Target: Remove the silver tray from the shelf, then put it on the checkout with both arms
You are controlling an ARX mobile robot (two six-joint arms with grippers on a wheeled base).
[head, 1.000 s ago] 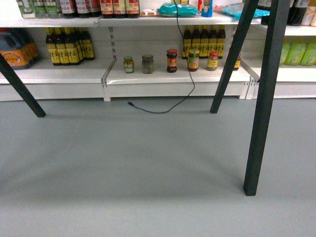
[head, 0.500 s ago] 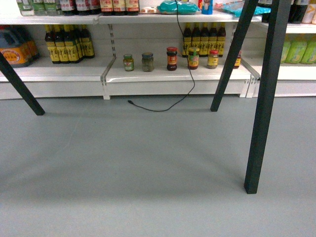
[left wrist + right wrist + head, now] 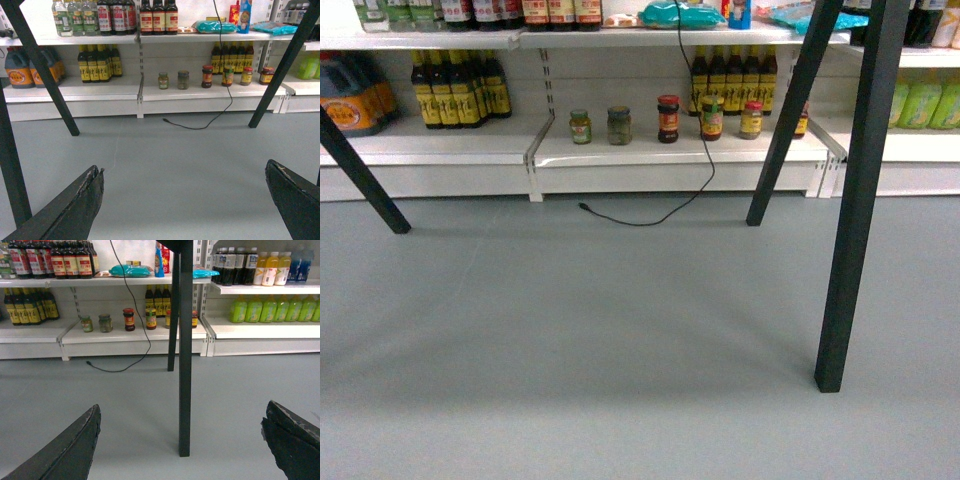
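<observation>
Nothing moved since before; left pincer (image 3: 185, 200) and right pincer (image 3: 180, 440) gape wide, holding nothing

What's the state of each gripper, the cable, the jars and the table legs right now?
Left gripper: open, holding nothing, above bare floor.
Right gripper: open, holding nothing.
Black cable: hangs past the shelf, loose end lying on the floor.
Jars: upright in a row on the bottom shelf board.
Table legs: standing on the floor.
Silver tray: not in view.
</observation>
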